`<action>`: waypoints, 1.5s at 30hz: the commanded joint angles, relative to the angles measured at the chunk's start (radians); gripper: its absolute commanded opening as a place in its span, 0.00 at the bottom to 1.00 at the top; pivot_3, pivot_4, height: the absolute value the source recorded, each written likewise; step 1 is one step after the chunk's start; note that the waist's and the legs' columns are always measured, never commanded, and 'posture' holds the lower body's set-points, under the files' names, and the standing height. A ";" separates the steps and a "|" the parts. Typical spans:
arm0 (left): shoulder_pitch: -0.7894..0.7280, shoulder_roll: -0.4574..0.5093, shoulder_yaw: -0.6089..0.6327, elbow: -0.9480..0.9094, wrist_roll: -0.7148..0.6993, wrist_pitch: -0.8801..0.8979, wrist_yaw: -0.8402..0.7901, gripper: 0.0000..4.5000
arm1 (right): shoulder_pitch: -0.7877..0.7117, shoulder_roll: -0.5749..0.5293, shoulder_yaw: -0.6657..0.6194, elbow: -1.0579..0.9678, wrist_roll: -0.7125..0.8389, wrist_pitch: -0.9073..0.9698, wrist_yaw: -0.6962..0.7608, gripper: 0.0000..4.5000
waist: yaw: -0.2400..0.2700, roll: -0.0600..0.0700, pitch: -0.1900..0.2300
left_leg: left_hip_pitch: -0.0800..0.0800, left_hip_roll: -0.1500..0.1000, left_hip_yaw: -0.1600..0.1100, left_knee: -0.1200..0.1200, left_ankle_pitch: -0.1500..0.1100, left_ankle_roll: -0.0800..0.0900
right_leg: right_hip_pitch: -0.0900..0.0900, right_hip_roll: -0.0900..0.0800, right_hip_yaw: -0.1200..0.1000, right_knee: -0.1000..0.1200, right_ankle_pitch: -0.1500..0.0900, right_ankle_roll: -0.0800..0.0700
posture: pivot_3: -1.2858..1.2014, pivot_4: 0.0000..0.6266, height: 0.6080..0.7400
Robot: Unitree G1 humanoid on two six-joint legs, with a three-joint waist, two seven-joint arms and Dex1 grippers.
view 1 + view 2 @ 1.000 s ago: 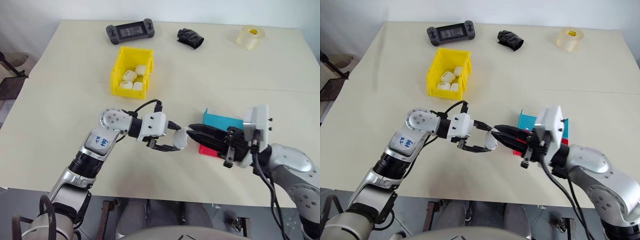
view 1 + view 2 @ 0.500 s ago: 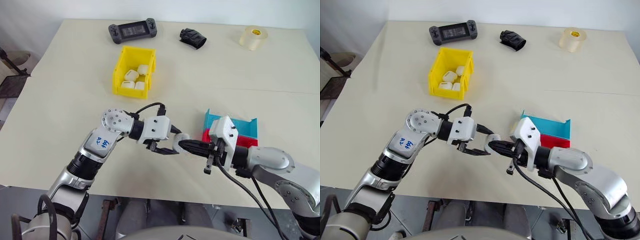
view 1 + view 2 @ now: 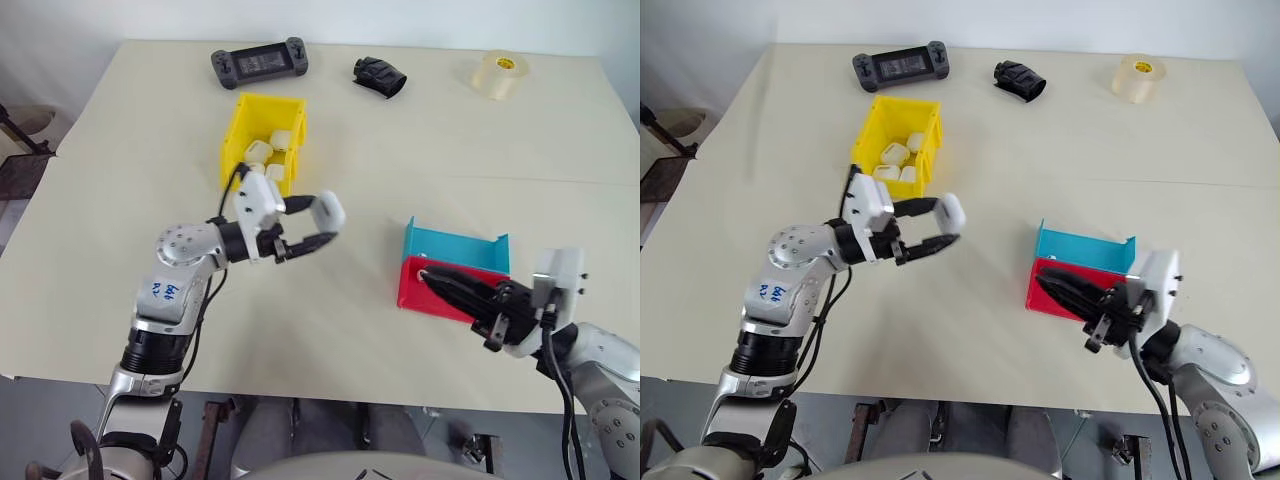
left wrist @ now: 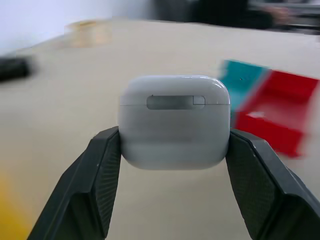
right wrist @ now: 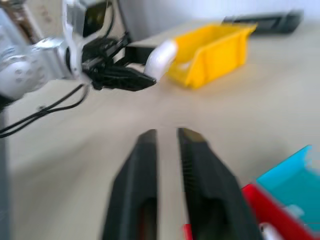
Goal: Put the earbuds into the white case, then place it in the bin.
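The left gripper (image 3: pixel 318 228) has its two black fingers clamped on a small, rounded, glossy white plastic earbud case (image 4: pixel 174 121), gripping it by its two sides. The lid looks closed: in the left wrist view only a thin seam shows across the upper part of the shell. A loose white earbud can be made out in the red tray, so the first half of the task appears unfinished, with the buds not all inside.

The held case hangs above the pale tabletop (image 3: pixel 420 150), near the bright yellow open-topped rectangular plastic bin (image 3: pixel 240 135) but not yet over it. The bin sits just beyond the left gripper and already contains several similar white cases (image 3: pixel 259 151).

The right gripper (image 3: pixel 1065 288) is empty, its fingers standing slightly apart with a narrow gap between them, as the right wrist view shows. It hovers over the shallow red plastic tray (image 3: pixel 415 297), which lies against a shallow blue tray (image 3: pixel 450 245).

What seems to come next is carrying the case over the yellow bin's rim and releasing it among the others.
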 commanded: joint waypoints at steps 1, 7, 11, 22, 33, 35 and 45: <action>-0.001 -0.034 0.078 -0.033 0.018 0.031 0.174 0.62 | 0.061 -0.002 -0.046 -0.045 -0.047 -0.058 0.014 0.44 | 0.005 -0.001 0.000 | 0.000 -0.001 -0.001 0.000 0.000 0.000 | 0.000 0.000 0.000 0.000 0.000 0.000 | 0.52 0.24 1.00; -0.097 -0.075 0.108 0.108 0.064 -0.058 0.316 0.62 | 0.075 0.015 -0.073 -0.056 -0.045 -0.085 -0.020 0.89 | 0.004 -0.001 0.000 | 0.000 -0.001 0.000 0.001 0.001 -0.001 | 0.000 0.000 0.000 0.000 0.000 0.000 | 0.52 0.24 1.00; -0.223 -0.094 0.121 0.314 0.115 -0.153 0.428 0.62 | 0.080 0.015 -0.092 -0.052 -0.037 -0.086 -0.029 0.99 | 0.002 -0.001 0.000 | 0.000 -0.004 0.000 0.000 0.001 -0.001 | 0.000 0.000 0.000 0.000 0.000 0.000 | 0.52 0.24 1.00; -0.392 -0.120 0.107 0.615 0.143 -0.177 0.482 0.70 | 0.075 0.024 -0.073 -0.095 -0.061 -0.092 -0.081 1.00 | -0.001 -0.002 0.000 | -0.001 -0.005 0.002 0.000 0.001 -0.001 | -0.004 0.000 0.000 0.003 0.000 0.001 | 0.52 0.24 1.00; -0.219 -0.099 0.034 0.250 0.090 -0.197 0.310 0.99 | 0.064 0.032 -0.049 -0.086 -0.063 -0.091 -0.083 1.00 | -0.001 -0.003 0.000 | -0.001 -0.003 0.003 0.000 0.001 -0.001 | -0.006 -0.001 0.002 0.008 0.000 0.000 | 0.52 0.24 1.00; -0.138 -0.079 0.028 0.117 0.047 -0.161 0.253 0.99 | 0.058 0.031 -0.043 -0.071 -0.065 -0.092 -0.073 1.00 | -0.004 -0.003 0.000 | -0.001 -0.002 0.003 0.000 0.001 -0.001 | -0.007 -0.001 0.002 0.008 0.000 0.000 | 0.52 0.24 1.00; 0.254 0.205 0.192 -0.113 -0.184 -0.219 -0.156 0.99 | 0.024 -0.038 -0.075 0.059 -0.075 -0.109 0.055 1.00 | -0.020 -0.002 0.000 | 0.001 0.001 0.004 -0.002 0.002 -0.003 | -0.006 0.000 0.003 0.007 0.000 -0.001 | 0.52 0.24 1.00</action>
